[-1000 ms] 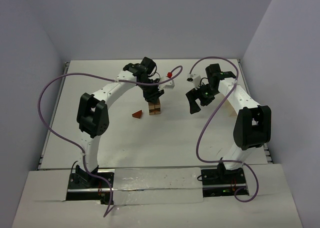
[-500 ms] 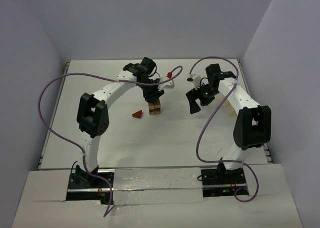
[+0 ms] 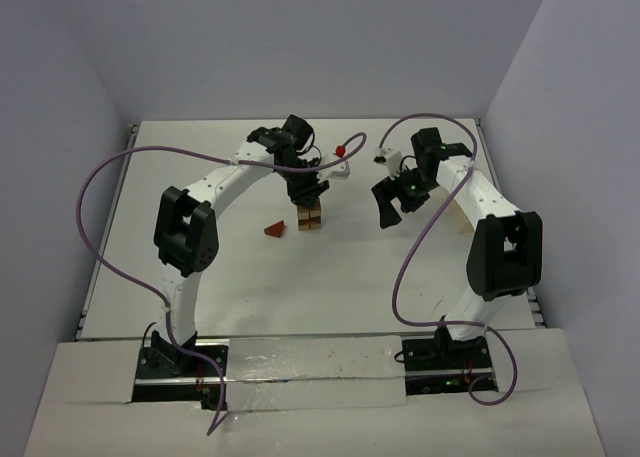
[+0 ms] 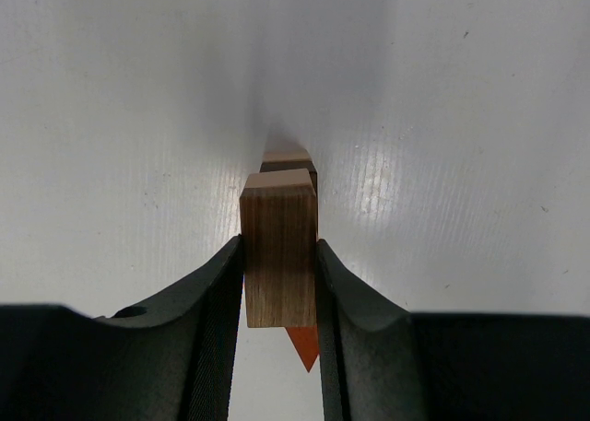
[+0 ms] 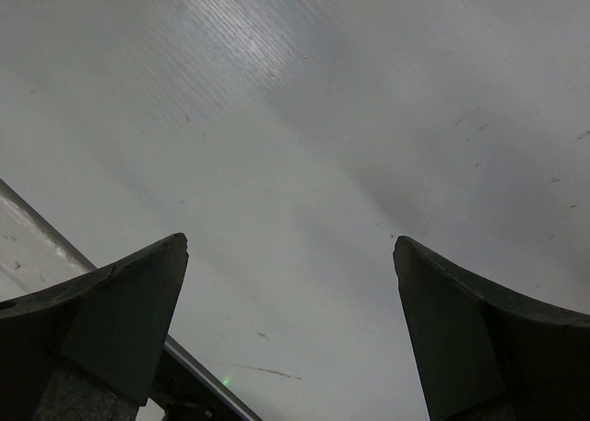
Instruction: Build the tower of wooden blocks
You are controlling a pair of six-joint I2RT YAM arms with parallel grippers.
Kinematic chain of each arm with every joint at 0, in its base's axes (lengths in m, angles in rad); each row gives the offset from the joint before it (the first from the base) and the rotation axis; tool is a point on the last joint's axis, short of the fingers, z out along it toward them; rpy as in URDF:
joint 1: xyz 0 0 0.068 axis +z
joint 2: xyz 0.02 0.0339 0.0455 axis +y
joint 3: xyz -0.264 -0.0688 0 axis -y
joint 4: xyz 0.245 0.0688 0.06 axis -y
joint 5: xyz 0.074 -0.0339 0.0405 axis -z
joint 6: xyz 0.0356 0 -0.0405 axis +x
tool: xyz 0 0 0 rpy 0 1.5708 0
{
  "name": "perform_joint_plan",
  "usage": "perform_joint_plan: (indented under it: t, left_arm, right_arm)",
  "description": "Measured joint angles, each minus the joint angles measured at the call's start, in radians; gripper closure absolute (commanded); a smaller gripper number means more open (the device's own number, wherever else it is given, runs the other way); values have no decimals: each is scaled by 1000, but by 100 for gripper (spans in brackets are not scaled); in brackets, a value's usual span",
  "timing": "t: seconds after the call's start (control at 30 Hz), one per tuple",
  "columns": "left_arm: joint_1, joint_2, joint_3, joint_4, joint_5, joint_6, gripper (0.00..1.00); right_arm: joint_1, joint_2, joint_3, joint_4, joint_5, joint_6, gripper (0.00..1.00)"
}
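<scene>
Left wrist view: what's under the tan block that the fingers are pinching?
Below the tan block the top of another block shows, and a red-orange triangular tip pokes out at its lower edge. Whether the blocks touch, and the rest of the stack, is covered.

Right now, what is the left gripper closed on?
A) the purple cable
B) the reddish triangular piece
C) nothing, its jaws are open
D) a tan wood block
D: in the left wrist view, the left gripper has its fingers pressed against both sides of a tan wood block, while the reddish triangular piece lies apart on the table.
</scene>
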Motion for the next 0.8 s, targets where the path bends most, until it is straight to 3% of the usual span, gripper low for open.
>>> perform_joint_plan:
  t: [0.27, 0.63, 0.7, 0.8]
  left_arm:
    - [0, 0, 0, 0, 0, 0, 57]
    - [0, 0, -1, -4, 2, 2, 7]
    - [0, 0, -1, -5, 3, 3, 1]
    - [0, 0, -1, -8, 3, 4, 1]
  right_arm:
    - [0, 0, 4, -5, 0, 0, 0]
    - [0, 0, 4, -6, 0, -3, 0]
    - [0, 0, 4, -6, 0, -3, 0]
    - [0, 0, 4, -6, 0, -3, 0]
